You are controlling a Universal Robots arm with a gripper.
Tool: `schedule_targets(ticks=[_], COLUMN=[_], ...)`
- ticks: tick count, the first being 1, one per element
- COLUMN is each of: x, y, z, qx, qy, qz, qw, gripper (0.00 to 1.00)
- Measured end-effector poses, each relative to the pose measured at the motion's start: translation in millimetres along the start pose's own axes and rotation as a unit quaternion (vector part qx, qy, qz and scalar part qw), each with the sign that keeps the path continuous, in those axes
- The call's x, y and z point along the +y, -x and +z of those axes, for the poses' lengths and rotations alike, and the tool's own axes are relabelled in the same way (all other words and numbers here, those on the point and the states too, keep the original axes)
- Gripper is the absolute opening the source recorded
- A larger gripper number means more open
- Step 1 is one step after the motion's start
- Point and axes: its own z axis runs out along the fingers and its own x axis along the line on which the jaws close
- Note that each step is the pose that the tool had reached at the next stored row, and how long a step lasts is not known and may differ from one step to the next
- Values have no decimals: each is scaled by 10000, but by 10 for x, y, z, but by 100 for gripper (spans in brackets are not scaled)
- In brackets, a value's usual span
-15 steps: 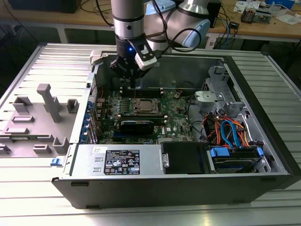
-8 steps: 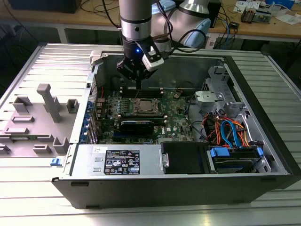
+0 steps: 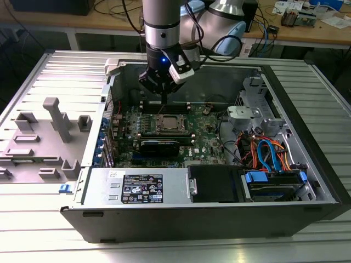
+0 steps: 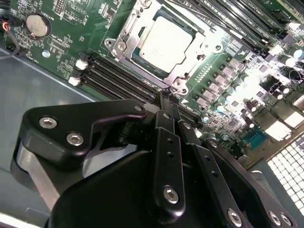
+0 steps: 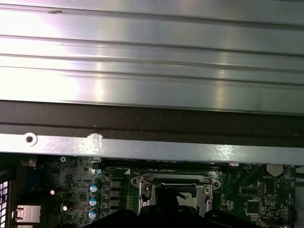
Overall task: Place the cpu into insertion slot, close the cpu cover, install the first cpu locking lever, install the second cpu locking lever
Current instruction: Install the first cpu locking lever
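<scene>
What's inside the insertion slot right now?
The cpu sits in the insertion slot, silver top showing through the cpu cover. The cover hides its edges; the underside is unseen.

Arm (image 3: 160,22) hangs straight down from above, wrist (image 3: 162,57) vertical with a blue light lit on it. Gripper (image 3: 163,98) points down. In the second wrist view its black fingers (image 4: 167,142) meet in one narrow tip, nothing held between them.
</scene>
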Motion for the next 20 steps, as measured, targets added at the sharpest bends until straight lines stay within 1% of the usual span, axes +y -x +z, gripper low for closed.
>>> schedule_targets(ticks=[3,5,7,11,13,15,16,17,18,20], x=[4,5,5,5,5,1,-3,-5,-9,-11], y=[-68,-86,-86,-82,-71,3,68,108,176,219], z=[-3,-23,-99,-233,-244,-241,-238,-236,-232,-214], qx=[-2,-3,-3,-4,-5,13,26,33,45,48], qy=[0,0,1,18,21,21,22,23,23,23], qz=[-1,-1,-2,0,0,1,0,1,0,0], qw=[10000,10000,10000,10000,10000,10000,10000,10000,10000,10000], gripper=[11,11,11,11,11,11,11,11,11,11])
